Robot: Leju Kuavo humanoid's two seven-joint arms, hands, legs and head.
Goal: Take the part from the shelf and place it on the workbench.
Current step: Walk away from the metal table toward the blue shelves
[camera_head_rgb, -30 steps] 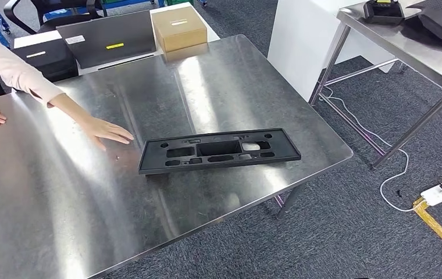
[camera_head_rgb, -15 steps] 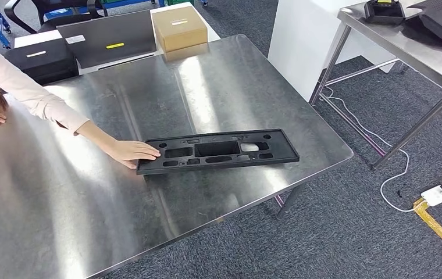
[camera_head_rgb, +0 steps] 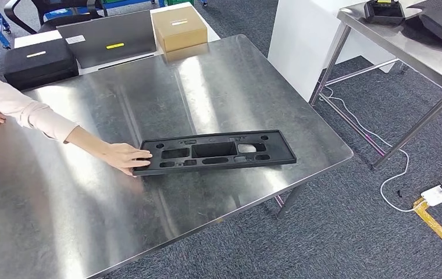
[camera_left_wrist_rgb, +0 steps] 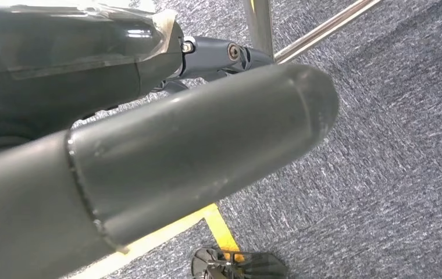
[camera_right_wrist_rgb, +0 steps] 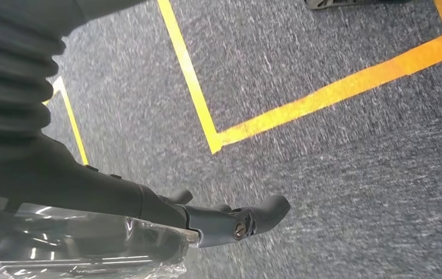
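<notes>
The left hand (camera_left_wrist_rgb: pixel 149 133) hangs above the carpet (camera_left_wrist_rgb: pixel 393 151); thumb extended, fingers apart, holding nothing. The right hand (camera_right_wrist_rgb: pixel 149 215) hangs above carpet marked with yellow tape (camera_right_wrist_rgb: pixel 335 87); fingers loosely extended, holding nothing. The black part (camera_head_rgb: pixel 216 151) lies on the steel workbench (camera_head_rgb: pixel 61 215), near its front right edge. A person's hand (camera_head_rgb: pixel 127 157) grips the part's left end. Behind the part, at the workbench's far edge, stand a cardboard box (camera_head_rgb: pixel 178 28) and a black case (camera_head_rgb: pixel 39 61).
</notes>
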